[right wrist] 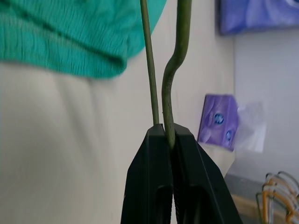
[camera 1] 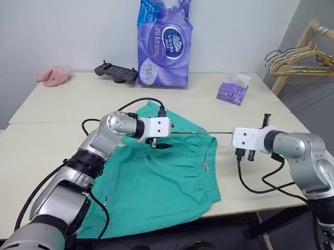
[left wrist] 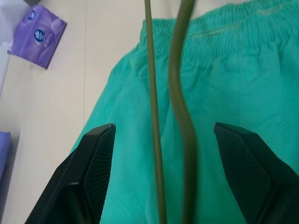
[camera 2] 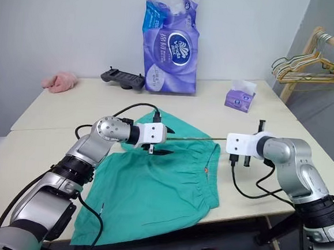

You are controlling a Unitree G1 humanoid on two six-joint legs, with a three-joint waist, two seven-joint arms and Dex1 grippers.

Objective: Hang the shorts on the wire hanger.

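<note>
The shorts (camera 1: 156, 182) lie flat on the table (camera 1: 49, 145), front edge hanging off it. I hold the hanger (camera 1: 204, 132) level above the waistband, my right fingers (right wrist: 167, 135) clenched on its wires; my left fingers (left wrist: 100, 154) stand released around them. Next I should close my left fingers on the wires, then let go with my right. My wrist views alone show two wires.
</note>
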